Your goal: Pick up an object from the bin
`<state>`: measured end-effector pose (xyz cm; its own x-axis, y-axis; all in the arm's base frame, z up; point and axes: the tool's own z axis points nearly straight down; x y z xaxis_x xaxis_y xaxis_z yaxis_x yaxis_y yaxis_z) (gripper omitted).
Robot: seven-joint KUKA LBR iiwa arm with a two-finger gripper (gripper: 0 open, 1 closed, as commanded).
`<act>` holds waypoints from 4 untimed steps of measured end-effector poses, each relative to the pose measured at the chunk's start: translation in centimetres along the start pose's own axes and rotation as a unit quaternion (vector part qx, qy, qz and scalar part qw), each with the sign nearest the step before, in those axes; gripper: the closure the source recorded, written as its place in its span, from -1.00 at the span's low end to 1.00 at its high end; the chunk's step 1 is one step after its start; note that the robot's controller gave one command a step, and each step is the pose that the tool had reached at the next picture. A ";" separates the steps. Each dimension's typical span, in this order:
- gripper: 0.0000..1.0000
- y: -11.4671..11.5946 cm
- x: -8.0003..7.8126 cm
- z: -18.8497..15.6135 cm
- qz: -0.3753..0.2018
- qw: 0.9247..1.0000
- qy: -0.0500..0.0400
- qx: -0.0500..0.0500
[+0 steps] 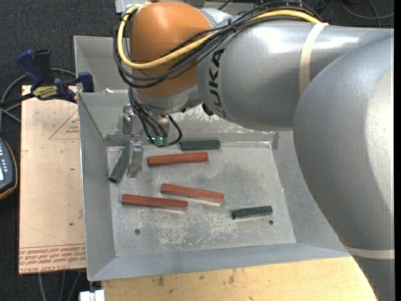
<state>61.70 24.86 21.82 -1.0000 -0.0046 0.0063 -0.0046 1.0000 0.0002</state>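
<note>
— Where is the gripper [130, 160]?

— Low in the bin's [95, 205] upper left corner, under the arm's orange cover [166, 39].

— Are the fingers clenched or released?

— I cannot tell; the wrist hides too much of them.

— What lies nearest?

— A tilted dark stick [116, 169], just beside the gripper on its left and close to the bin's left wall. I cannot tell whether they touch.

— And the rest?

— An upper red stick [177, 159] lies just right of the gripper, with a green stick [200, 145] above it near the back wall. Two more red sticks, one [192, 193] and another [154, 202], lie mid-floor, and a second green stick [252, 212] lies lower right, well apart.
</note>
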 end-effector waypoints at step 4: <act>1.00 -6.5 8.7 -0.9 -0.088 0.996 -0.008 -0.001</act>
